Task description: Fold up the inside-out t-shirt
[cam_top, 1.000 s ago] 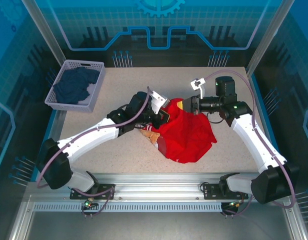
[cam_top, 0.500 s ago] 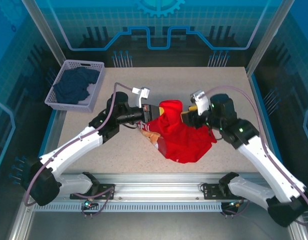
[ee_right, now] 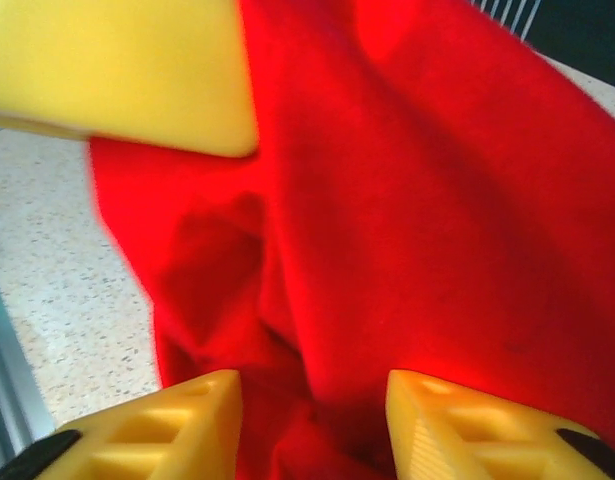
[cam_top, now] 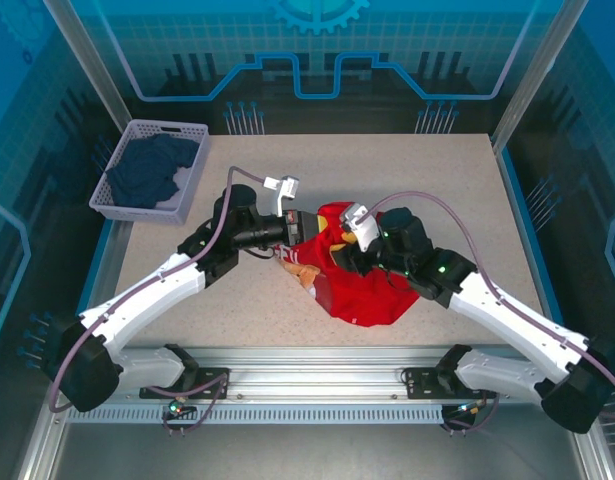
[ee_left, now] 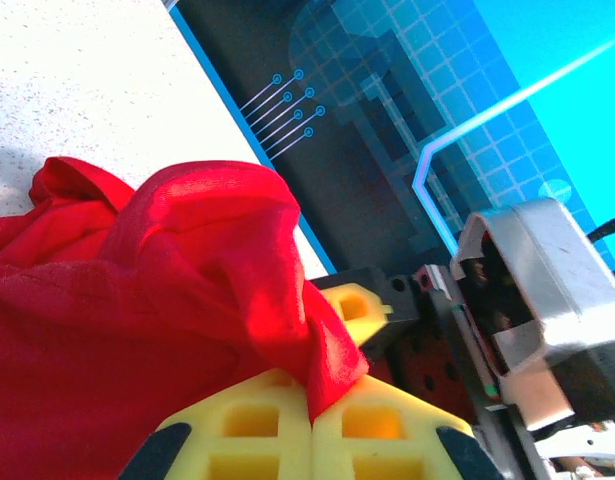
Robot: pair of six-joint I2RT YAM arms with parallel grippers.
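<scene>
Left end effector (ee_left: 309, 415) pinches t-shirt (cam_top: 370, 288), right end effector (ee_right: 312, 400) agape over it, basket (cam_top: 168, 127) apart.

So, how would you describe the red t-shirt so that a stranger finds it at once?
Look at the speckled beige table, near its middle. There lies a crumpled t-shirt, a fold of it pinched by the left gripper. It is bright red, unlike the navy garment in the lavender basket at the far left corner.

Soft, matt red cloth t-shirt (cam_top: 372, 290) crumpled on a speckled, matt table (cam_top: 437, 180); left gripper (ee_left: 312, 405) has matt yellow moulded pads (ee_left: 382, 425); ten o'clock, lavender plastic lattice basket (cam_top: 137, 212) holding dark navy cloth (cam_top: 147, 170); six o'clock, brushed metal rail (cam_top: 307, 360)
</scene>
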